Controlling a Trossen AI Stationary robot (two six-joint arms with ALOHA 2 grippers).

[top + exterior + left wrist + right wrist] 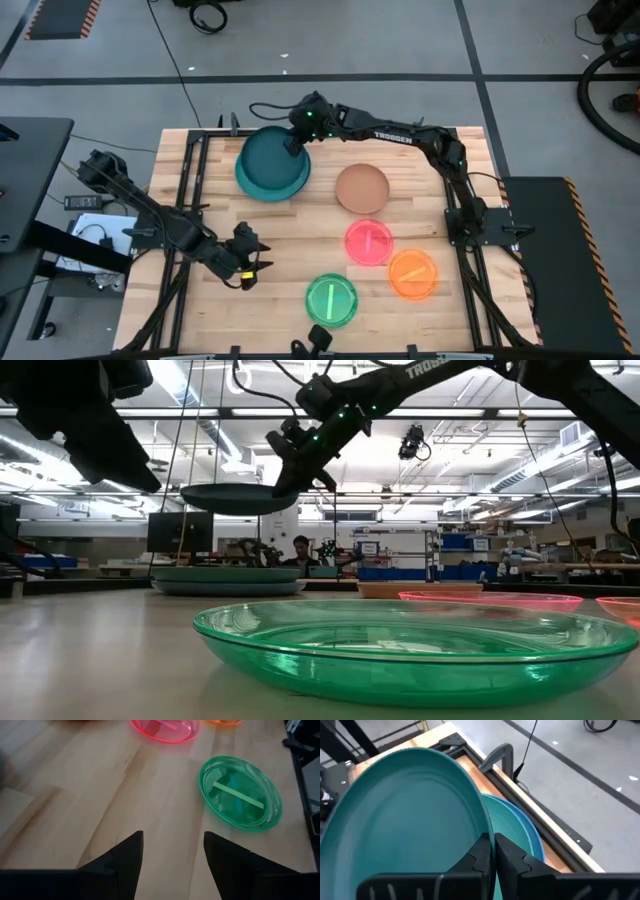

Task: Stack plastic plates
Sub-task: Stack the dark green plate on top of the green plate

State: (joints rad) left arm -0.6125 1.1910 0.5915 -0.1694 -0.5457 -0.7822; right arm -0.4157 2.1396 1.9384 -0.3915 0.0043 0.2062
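Note:
My right gripper (pixel 298 138) reaches over the far left part of the table and is shut on a large dark teal plate (pixel 270 160). The low view shows that plate (pixel 235 498) in the air above a stack of large plates (pixel 228 580), teal over blue (pixel 527 832). The tan-brown plate (pixel 362 188), the pink plate (pixel 369 241), the orange plate (pixel 413 273) and the green plate (pixel 331 300) each lie flat on the wood. My left gripper (pixel 250 263) waits open near the table's near left, its fingers (pixel 127 850) short of the green plate (pixel 240 792). My right gripper pinches the dark teal plate's rim (pixel 487 827) between its two fingers, on the plate's far right edge. It comes at the rim from the table's right, slanting down. The plate is lifted clear and hangs about level over the stack.
A black metal frame (pixel 195 160) runs along the table's left, far and right edges. The wood between the big plates and the small ones (pixel 280 235) is bare. Beyond the table, a person (pixel 300 550) sits among the room's shelves.

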